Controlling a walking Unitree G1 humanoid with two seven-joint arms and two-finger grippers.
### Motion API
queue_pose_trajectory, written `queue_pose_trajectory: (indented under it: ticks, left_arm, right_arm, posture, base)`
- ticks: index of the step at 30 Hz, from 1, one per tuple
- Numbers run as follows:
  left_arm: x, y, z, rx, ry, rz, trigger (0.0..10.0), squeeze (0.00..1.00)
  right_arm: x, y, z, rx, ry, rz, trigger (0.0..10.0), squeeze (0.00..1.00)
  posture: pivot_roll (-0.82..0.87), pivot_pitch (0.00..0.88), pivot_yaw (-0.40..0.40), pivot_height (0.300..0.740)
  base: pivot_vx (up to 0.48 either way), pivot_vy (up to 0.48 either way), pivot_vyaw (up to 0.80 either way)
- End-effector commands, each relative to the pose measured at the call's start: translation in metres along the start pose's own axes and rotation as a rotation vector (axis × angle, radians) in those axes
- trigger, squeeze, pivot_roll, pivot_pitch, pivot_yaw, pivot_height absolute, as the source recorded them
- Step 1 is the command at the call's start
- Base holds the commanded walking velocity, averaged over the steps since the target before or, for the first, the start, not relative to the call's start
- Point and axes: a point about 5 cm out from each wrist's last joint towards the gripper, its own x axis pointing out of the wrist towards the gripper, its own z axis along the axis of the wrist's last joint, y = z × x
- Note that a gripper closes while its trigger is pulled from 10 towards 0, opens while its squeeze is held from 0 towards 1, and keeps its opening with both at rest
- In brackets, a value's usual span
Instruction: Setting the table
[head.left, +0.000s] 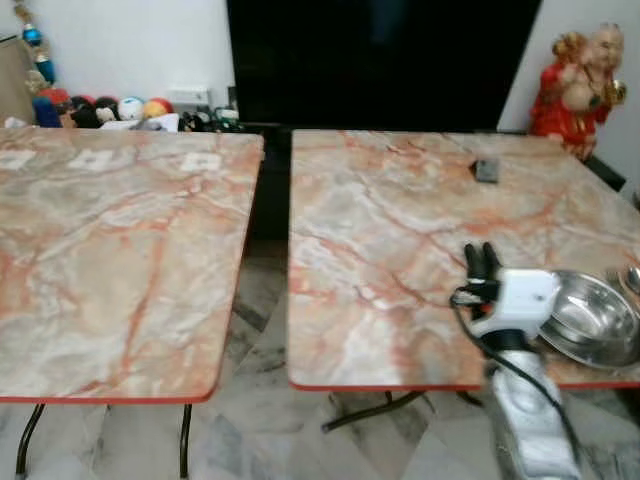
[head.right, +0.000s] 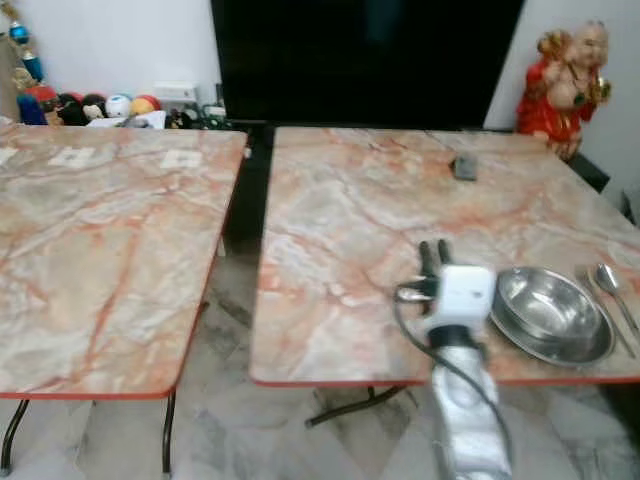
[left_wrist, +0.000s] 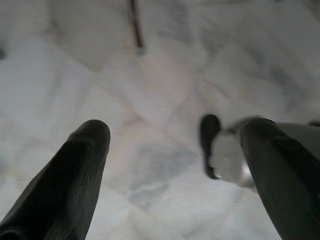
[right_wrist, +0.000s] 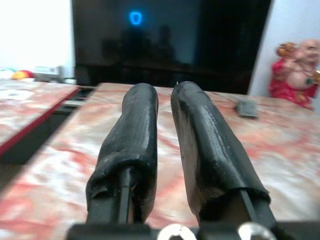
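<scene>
- Your right gripper (head.right: 434, 250) hovers over the right worktop (head.right: 350, 230) near its front edge, fingers nearly together, empty.
- Steel bowl (head.right: 548, 312) just beside it.
- Left gripper (left_wrist: 170, 145) hangs above the floor (left_wrist: 150, 90), fingers wide.

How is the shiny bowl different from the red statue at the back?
The metal bowl is silver and shiny; the statue is red and gold. The bowl lies low and wide near the front edge of the right table; the statue stands tall at the far corner by the wall. The right gripper is just beside the bowl and far from the statue. Both are on the robot's right.
</scene>
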Motion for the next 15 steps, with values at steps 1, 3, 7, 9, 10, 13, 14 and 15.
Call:
queue_pose_trajectory:
  ticks: [1, 3, 7, 9, 10, 13, 14, 15]
  left_arm:
    - [-0.0007, -0.0051, -0.005, -0.016, 0.016, -0.008, 10.0, 0.0]
    - [-0.0008, -0.005, -0.0051, -0.017, 0.017, -0.007, 10.0, 0.0]
    - [-0.0009, -0.0049, -0.0056, -0.019, 0.02, -0.005, 10.0, 0.0]
    - [-0.0009, -0.0049, -0.0058, -0.019, 0.021, -0.004, 10.0, 0.0]
    - [-0.0009, -0.0049, -0.0058, -0.019, 0.021, -0.004, 10.0, 0.0]
    - [-0.0011, -0.0042, -0.0061, -0.019, 0.021, -0.003, 10.0, 0.0]
    - [-0.0013, -0.0033, -0.0065, -0.018, 0.022, -0.002, 10.0, 0.0]
    - [-0.0015, -0.0028, -0.0068, -0.017, 0.022, -0.001, 10.0, 0.0]
  right_arm:
    - [-0.001, -0.0102, 0.0012, -0.033, 0.0, -0.021, 10.0, 0.0]
    - [-0.0013, -0.0098, 0.0007, -0.037, 0.002, -0.017, 10.0, 0.0]
    - [-0.0016, -0.0096, 0.0001, -0.036, 0.005, -0.016, 10.0, 0.0]
    - [-0.0018, -0.0096, -0.0006, -0.036, 0.008, -0.018, 10.0, 0.0]
    - [-0.0018, -0.0096, -0.0006, -0.036, 0.008, -0.018, 10.0, 0.0]
    - [-0.0023, -0.0113, -0.0026, -0.03, 0.015, -0.03, 10.0, 0.0]
    - [-0.0024, -0.0112, -0.0026, -0.027, 0.016, -0.03, 10.0, 0.0]
    - [-0.0023, -0.0113, -0.0026, -0.028, 0.015, -0.03, 10.0, 0.0]
  posture:
    - [0.0, 0.033, -0.019, 0.74]
    - [0.0, 0.033, -0.019, 0.74]
    - [0.0, 0.037, -0.019, 0.74]
    - [0.0, 0.037, -0.019, 0.74]
    - [0.0, 0.037, -0.019, 0.74]
    - [0.0, 0.037, -0.019, 0.74]
    - [0.0, 0.04, -0.02, 0.74]
    - [0.0, 0.041, -0.02, 0.74]
  base:
    - [0.0, 0.48, 0.0]
    - [0.0, 0.48, 0.57]
    - [0.0, 0.48, 0.64]
    - [0.0, 0.48, 0.49]
    - [0.0, 0.48, 0.49]
    - [0.0, 0.0, 0.0]
    - [0.0, 0.0, 0.0]
    - [0.0, 0.0, 0.0]
